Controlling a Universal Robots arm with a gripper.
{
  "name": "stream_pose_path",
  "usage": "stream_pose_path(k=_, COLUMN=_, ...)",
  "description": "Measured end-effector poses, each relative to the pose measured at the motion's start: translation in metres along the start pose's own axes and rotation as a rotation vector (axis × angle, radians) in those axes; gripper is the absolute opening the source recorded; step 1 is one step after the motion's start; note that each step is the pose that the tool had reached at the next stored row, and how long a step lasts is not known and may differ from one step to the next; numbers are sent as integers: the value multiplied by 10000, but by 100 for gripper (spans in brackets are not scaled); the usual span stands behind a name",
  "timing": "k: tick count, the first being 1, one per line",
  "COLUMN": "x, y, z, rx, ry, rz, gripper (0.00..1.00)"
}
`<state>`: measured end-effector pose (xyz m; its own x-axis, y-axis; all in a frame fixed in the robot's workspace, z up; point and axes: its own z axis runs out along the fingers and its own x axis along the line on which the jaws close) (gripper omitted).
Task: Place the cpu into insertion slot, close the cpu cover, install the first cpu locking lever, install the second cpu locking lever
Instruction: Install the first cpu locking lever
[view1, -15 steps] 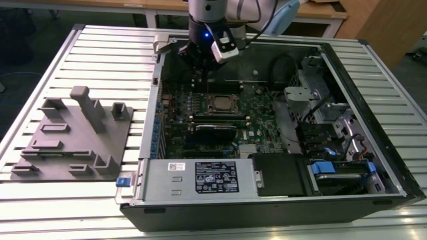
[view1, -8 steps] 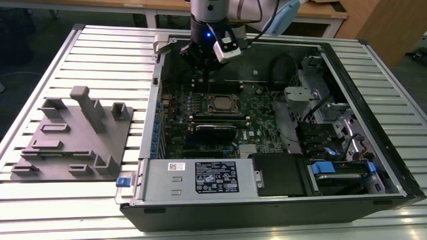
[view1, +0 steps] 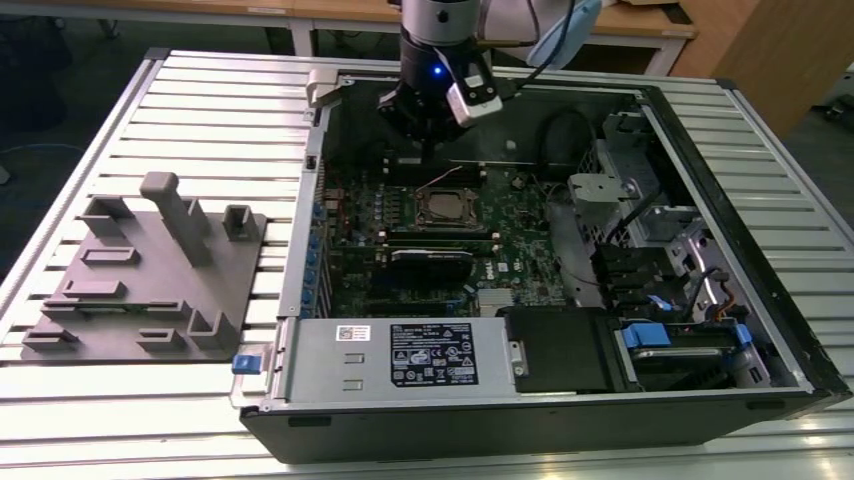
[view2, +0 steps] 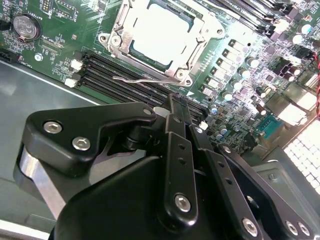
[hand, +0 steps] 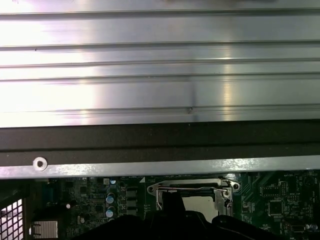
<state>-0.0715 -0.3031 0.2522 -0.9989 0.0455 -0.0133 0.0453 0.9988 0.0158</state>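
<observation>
Exterior view: arm reaching down into the open computer case (view1: 561, 430), gripper (view1: 416, 145) poised just beyond the socket (view1: 419, 210). Second wrist view: chip (view2: 157, 32) seated in the socket under the shut cover (view2: 122, 30); a wire lever (view2: 145, 80) lies along the side nearest the gripper (view2: 172, 100), latched or not cannot be told. Fingers appear together, empty. Judged step: locking levers, calling for a press down and under the catch.

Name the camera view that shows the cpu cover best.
The second wrist view: the cpu cover sits close and nearly whole, its silvery frame around the pale cpu. The exterior view shows it small, near the gripper. The first wrist view shows part of its frame.
</observation>
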Motion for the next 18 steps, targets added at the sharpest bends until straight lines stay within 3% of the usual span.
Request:
stream_pose_path(k=1, x=-61, y=3, z=1, rx=0, ry=0, rz=0, gripper=11)
stream_pose_path(k=12, x=-70, y=4, z=2, rx=-3, ry=0, rz=0, gripper=11)
stream_pose_path(k=13, x=-71, y=3, z=4, rx=-37, ry=2, rz=-1, gripper=11)
stream_pose_path(k=15, x=-70, y=3, z=11, rx=-308, ry=14, rz=4, gripper=11)
stream_pose_path(k=16, x=-70, y=3, z=17, rx=-404, ry=19, rz=6, gripper=11)
stream_pose_path(k=18, x=-74, y=3, z=37, rx=-497, ry=22, rz=7, gripper=11)
